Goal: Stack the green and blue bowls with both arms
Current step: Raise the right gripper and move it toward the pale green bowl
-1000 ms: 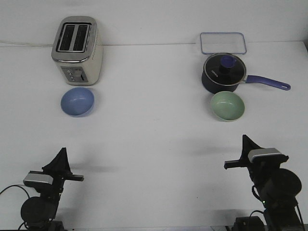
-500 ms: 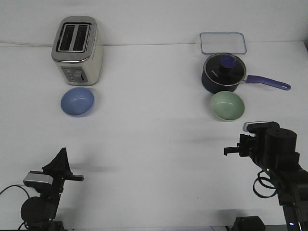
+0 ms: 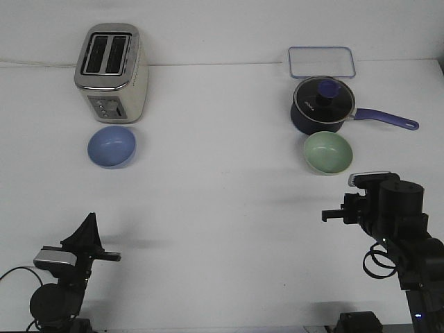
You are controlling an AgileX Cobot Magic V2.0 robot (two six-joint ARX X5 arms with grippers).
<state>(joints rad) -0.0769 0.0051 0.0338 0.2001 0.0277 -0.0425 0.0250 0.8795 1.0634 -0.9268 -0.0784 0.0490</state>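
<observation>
The light blue bowl [image 3: 112, 146] sits upright on the white table at the left, just in front of the toaster. The pale green bowl [image 3: 328, 152] sits upright at the right, touching or nearly touching the front of the dark saucepan. Both bowls are empty and apart from each other. My left gripper [image 3: 89, 218] rests low at the near left, its fingers together in a point, well short of the blue bowl. My right gripper [image 3: 383, 196] is raised just short of the green bowl; its wrist hides the fingers.
A cream and silver toaster [image 3: 111, 73] stands at the back left. A dark blue lidded saucepan [image 3: 322, 105] with a long handle [image 3: 388, 118] pointing right stands behind the green bowl. A clear rectangular container [image 3: 322, 62] lies at the back right.
My right arm has risen from its rest pose and swung forward toward the green bowl, slowing over the last half second. The left arm and both bowls have not moved.
</observation>
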